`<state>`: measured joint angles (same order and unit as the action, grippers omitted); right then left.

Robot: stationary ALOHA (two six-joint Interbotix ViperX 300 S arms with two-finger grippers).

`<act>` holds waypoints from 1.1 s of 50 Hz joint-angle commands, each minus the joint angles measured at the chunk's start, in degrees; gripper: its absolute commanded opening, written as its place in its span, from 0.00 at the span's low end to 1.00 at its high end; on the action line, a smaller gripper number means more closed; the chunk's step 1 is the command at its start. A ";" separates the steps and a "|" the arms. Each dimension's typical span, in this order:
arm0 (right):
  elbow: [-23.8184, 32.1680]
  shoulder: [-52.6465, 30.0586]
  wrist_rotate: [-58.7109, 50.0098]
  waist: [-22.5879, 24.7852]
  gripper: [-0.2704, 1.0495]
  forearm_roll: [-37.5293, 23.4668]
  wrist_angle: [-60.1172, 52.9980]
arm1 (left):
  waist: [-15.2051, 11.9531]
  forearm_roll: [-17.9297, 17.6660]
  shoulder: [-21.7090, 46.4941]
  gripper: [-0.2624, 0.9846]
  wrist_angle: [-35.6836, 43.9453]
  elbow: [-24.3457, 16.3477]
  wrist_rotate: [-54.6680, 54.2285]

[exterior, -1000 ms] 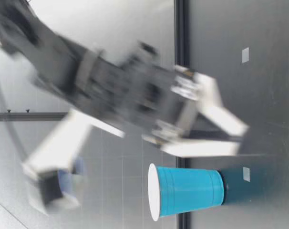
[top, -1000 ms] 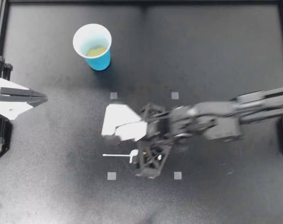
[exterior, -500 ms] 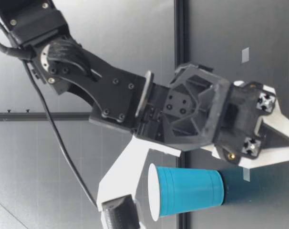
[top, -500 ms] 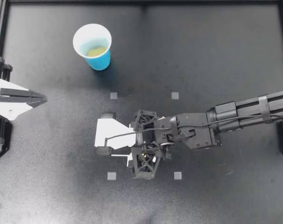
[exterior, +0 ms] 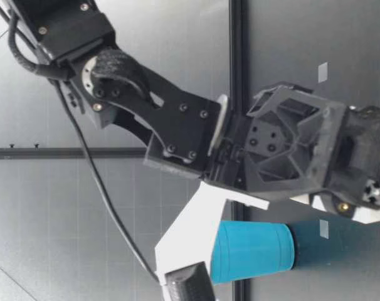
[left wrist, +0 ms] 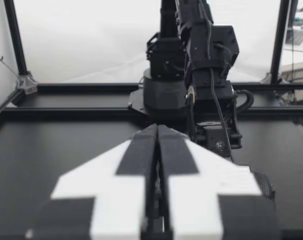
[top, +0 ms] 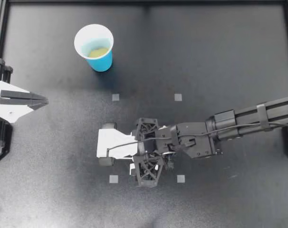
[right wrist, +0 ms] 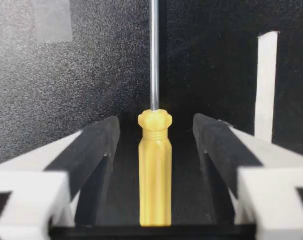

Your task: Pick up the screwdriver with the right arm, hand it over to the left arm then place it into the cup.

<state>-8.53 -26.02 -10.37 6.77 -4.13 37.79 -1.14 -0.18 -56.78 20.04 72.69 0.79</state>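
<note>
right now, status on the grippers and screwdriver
Right gripper open, straddling the screwdriver handle, not touching. Left gripper shut, off to the side. Nothing blocking the grasp.

Blue cup [top: 102, 61] with white inside, upper left of the top view, screwdriver [right wrist: 155, 170] with yellow handle and silver shaft, black table [top: 220, 52] with pale grey square marks [top: 177, 97], right gripper [top: 105, 144] black, jaws white with black pads

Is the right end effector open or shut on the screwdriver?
Open. My right end effector straddles the screwdriver, with gaps between its handle and both fingers.
</note>
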 commanded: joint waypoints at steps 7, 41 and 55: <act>0.70 0.79 0.00 0.18 0.63 -0.09 -0.35 | -0.09 0.00 0.18 0.28 0.44 -0.70 -0.09; -1.67 4.92 -0.62 0.26 0.22 0.09 -2.20 | -0.09 0.00 3.43 0.38 4.39 0.09 -0.18; -13.62 15.03 -5.10 0.44 0.22 0.00 -22.06 | -0.09 0.00 7.82 0.74 9.23 0.97 -0.26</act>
<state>-19.42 -16.08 -14.85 7.03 -4.04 22.06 -1.14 -0.18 -50.36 27.86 74.36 0.62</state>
